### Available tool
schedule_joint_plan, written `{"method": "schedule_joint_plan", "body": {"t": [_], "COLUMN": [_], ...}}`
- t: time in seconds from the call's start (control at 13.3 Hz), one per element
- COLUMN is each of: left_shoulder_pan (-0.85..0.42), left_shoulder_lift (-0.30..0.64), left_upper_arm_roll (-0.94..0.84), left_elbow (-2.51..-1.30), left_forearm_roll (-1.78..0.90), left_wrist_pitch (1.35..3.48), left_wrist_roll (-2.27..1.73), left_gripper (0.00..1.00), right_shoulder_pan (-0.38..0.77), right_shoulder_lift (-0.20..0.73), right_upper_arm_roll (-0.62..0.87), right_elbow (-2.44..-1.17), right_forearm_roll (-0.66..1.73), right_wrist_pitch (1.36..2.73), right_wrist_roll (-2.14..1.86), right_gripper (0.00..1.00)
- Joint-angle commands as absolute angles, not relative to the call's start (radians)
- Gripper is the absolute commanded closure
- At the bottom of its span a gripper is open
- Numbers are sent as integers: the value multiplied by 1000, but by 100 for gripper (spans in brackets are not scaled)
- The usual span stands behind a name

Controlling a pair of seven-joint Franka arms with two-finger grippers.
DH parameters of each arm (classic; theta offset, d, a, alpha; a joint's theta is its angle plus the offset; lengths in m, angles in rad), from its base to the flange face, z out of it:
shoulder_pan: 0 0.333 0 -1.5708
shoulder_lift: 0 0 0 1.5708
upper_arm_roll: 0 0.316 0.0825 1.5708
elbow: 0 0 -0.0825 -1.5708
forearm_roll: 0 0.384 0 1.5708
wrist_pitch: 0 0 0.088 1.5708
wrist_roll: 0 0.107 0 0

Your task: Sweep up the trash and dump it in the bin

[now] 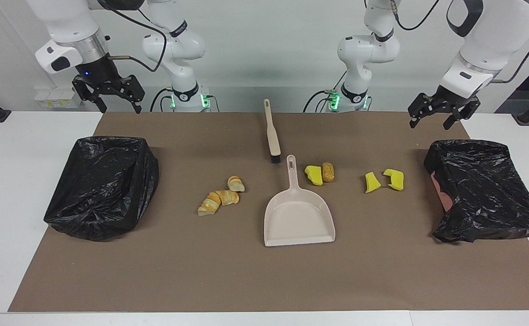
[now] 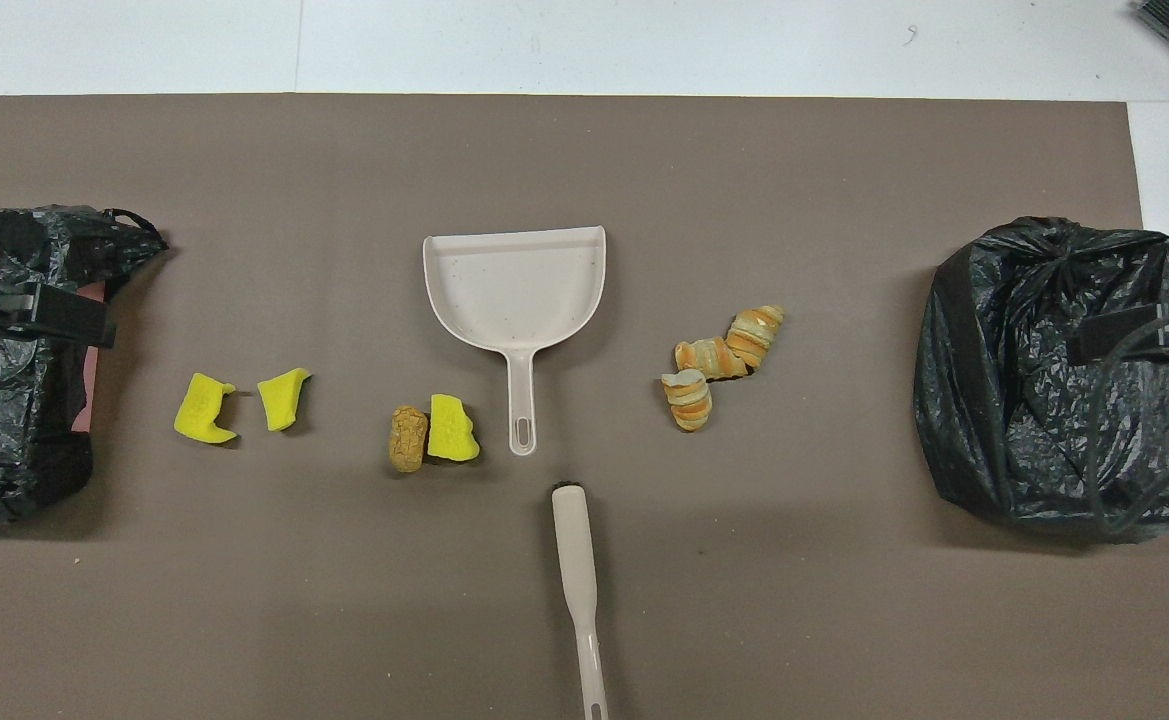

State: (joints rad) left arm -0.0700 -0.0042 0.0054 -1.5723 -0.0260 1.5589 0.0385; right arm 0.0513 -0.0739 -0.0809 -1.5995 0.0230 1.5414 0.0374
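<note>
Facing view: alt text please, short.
A beige dustpan lies mid-mat with a brush nearer the robots, bread pieces and yellow wedges beside it, and a black-bagged bin at each end; both arms wait raised, empty.

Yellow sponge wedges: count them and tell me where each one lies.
3. One yellow wedge touches the brown lump beside the dustpan handle. The other two lie apart, close together, toward the left arm's end, near that bin. None looks hidden.
</note>
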Motion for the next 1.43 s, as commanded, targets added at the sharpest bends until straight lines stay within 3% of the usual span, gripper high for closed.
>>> {"method": "schedule_joint_plan", "body": {"t": [0.0,1.35], "left_shoulder_pan": [-58,-69], "left_shoulder_lift": [-23,-60], "left_upper_arm_roll": [-2,-2], "left_elbow": [-1577,-1660], "left_forearm_roll": [-34,-34], "left_wrist_pitch": [1539,1552], "left_wrist_roll": [46,41], "left_gripper": [0,0], "right_shoulder_pan": [48,40], "right_shoulder_lift": [-89,-90], "right_upper_arm_roll": [-81,-83], "right_elbow": [-1618,-1618], "right_forearm_roll": [35,20], "right_wrist_pitch": [1563,1549], "right_wrist_roll": [21,18], "right_gripper": [0,0]}}
